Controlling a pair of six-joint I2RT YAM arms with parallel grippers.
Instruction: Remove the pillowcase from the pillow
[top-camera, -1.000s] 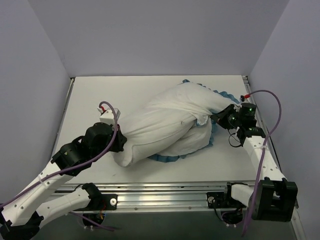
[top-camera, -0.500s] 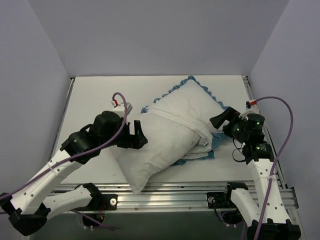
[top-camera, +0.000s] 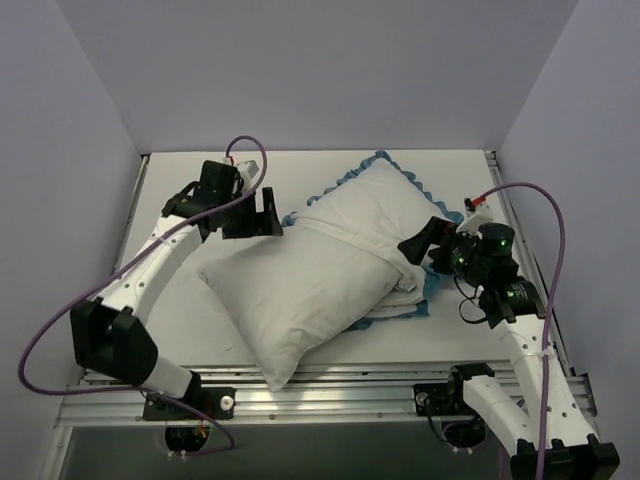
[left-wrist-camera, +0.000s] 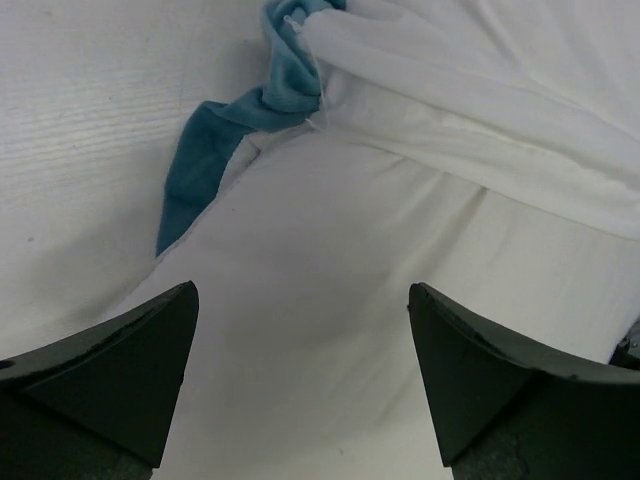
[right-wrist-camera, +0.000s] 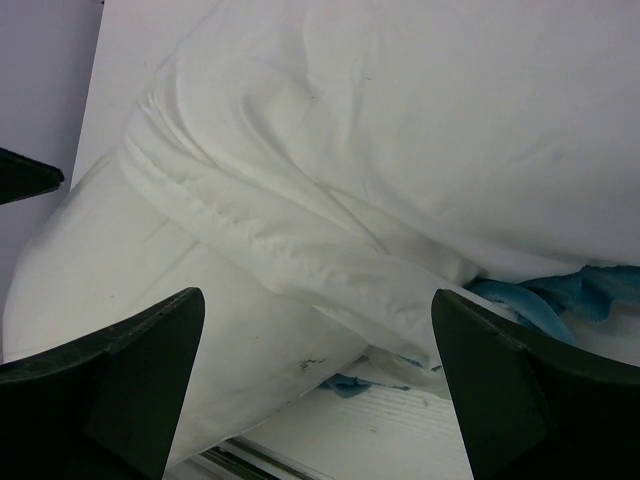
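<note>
Heads up, your pillow is roughly half out. The plump white end pokes toward the near left of the table, and its near corner reaches the table's near edge. The pillowcase covers the far right part, plain white face up, with the teal ruffle peeking out along its far and right sides. Its open mouth is bunched in a fold across the middle of the pillow. Your left gripper sits at the far left end of that fold, fingers spread wide over the pillow, holding nothing. Your right gripper is at the right end of the fold, fingers also wide, nothing between them.
</note>
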